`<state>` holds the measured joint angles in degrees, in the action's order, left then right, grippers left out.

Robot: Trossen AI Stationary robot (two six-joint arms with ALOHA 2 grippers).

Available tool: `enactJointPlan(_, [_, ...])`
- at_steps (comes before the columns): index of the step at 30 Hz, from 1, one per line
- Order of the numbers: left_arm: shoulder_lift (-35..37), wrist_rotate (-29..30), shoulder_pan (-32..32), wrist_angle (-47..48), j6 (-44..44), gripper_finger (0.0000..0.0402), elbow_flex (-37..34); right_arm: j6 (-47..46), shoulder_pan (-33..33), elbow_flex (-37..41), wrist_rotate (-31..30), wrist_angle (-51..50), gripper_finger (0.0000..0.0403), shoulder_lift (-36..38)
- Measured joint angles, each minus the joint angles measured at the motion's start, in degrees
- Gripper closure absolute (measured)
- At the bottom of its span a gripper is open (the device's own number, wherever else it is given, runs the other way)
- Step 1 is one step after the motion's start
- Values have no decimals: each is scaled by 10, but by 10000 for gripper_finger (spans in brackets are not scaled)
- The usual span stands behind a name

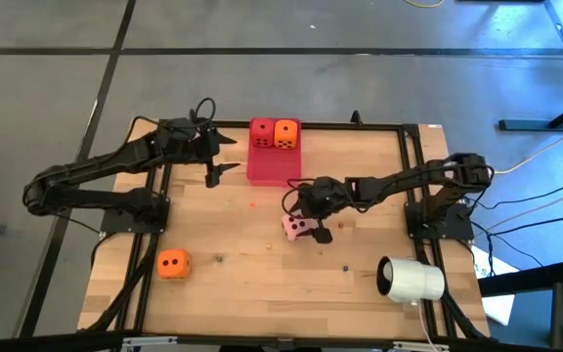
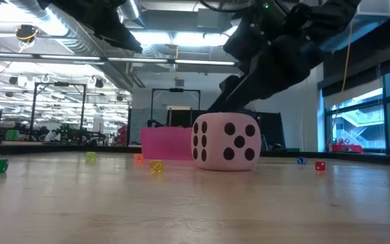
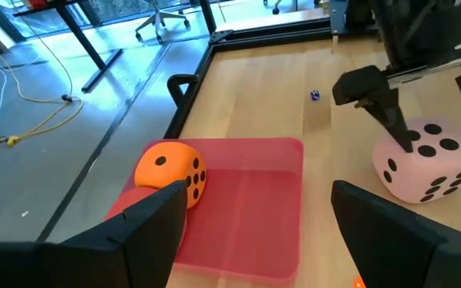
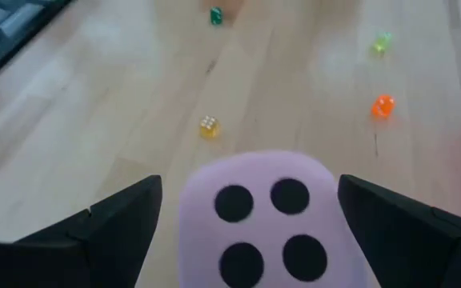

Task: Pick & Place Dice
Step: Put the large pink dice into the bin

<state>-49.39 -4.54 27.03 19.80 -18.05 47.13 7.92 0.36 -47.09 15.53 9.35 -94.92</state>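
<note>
A pale pink die (image 1: 297, 228) sits flat on the wooden table near its middle. My right gripper (image 1: 307, 225) is open. It comes down slanting over the die, one finger on each side, and the right wrist view shows small gaps beside the die (image 4: 254, 216). A red die (image 1: 261, 134) and an orange die (image 1: 286, 134) rest on the far end of the flat pink-red tray (image 1: 274, 164). A second orange die (image 1: 173, 263) lies near the table's near left corner. My left gripper (image 1: 229, 154) hovers open just left of the tray.
A white cylinder (image 1: 411, 279) lies on its side near the table's near right corner. Several tiny coloured dice (image 2: 156, 166) are scattered over the wood around the pink die. A black frame (image 1: 409, 166) borders the table top.
</note>
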Motion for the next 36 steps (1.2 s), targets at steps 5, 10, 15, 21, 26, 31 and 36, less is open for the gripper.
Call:
enactJointPlan(5, [0,0,0,1,3,96,0,6,-1,-2,-14,13,26,-25])
enactJointPlan(10, [0,0,0,1,3,96,0,4,-1,-4,-14,15,26,-38])
enactJointPlan(15, [0,0,0,1,4,96,0,8,-1,-3,-16,12,26,-38])
enactJointPlan(21, [0,0,0,1,3,96,0,15,3,-2,-48,16,26,-39])
enactJointPlan(26, [0,5,0,1,3,96,0,33,16,-1,-66,16,26,-37])
enactJointPlan(31, [0,10,0,1,4,96,0,24,29,0,-104,12,26,-26])
enactJointPlan(36, [0,11,0,1,6,96,0,-4,29,0,-104,14,26,-25])
